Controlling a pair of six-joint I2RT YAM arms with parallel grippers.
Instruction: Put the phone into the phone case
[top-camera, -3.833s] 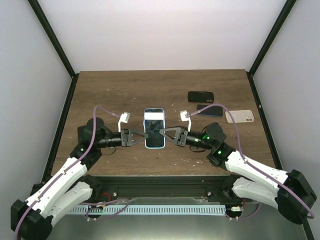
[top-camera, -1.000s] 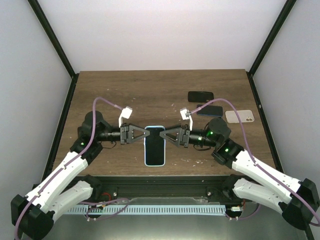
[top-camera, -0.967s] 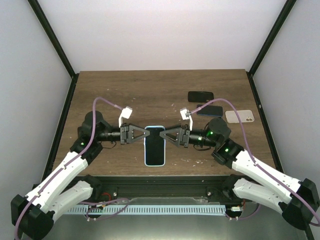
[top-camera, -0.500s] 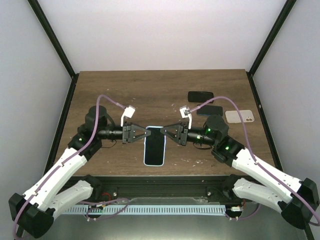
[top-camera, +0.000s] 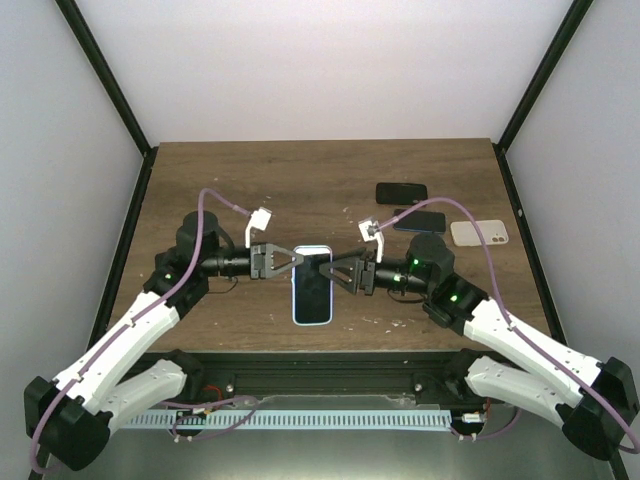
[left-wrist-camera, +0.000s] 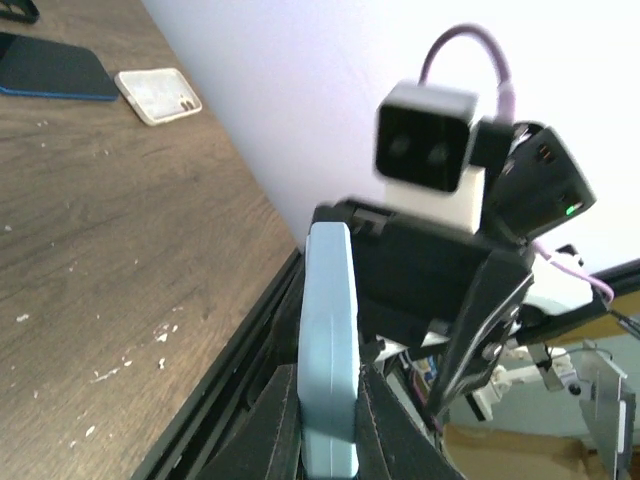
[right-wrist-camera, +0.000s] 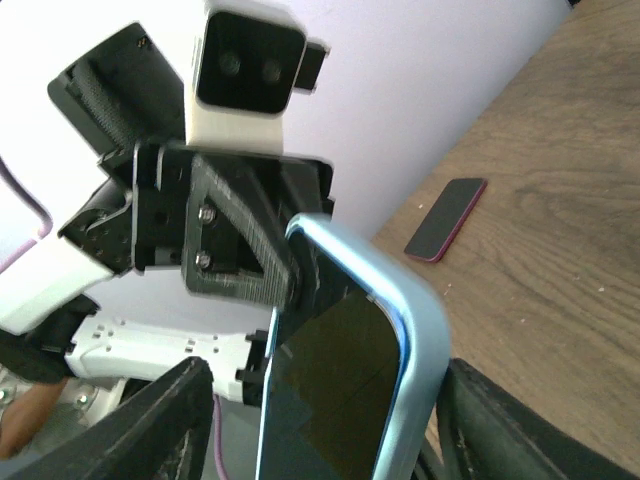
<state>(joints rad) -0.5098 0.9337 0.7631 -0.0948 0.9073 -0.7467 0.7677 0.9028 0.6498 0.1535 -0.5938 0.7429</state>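
Where the two arms meet over the middle of the dark wooden tabletop (top-camera: 220, 180), a dark-screened phone (top-camera: 311, 292) sits framed by a light blue, round-cornered phone case (top-camera: 312, 250), its long axis running toward the near edge. The left gripper (top-camera: 297, 258) reaches in from the left at the far end of the case and is closed on it: in the left wrist view the light blue edge (left-wrist-camera: 330, 340) stands pinched across its thickness between the two black fingers (left-wrist-camera: 285, 425). The right gripper (top-camera: 326, 268) comes in from the opposite side at the same end. In the right wrist view its fingers (right-wrist-camera: 150, 420) stand wide apart on either side of the phone's corner, jaws open, with a clear gap on one side; contact on the other side cannot be told. That view shows the dark screen (right-wrist-camera: 330, 400) bordered by the blue rim (right-wrist-camera: 412, 325), with the left gripper's black frame just behind. Whether the phone is fully seated in the case, and whether its near end rests on the tabletop, cannot be told. Well apart, at the far right, lie a black phone (top-camera: 402, 191), a dark phone with a blue edge (top-camera: 420, 221), and a pale translucent case (top-camera: 480, 233).
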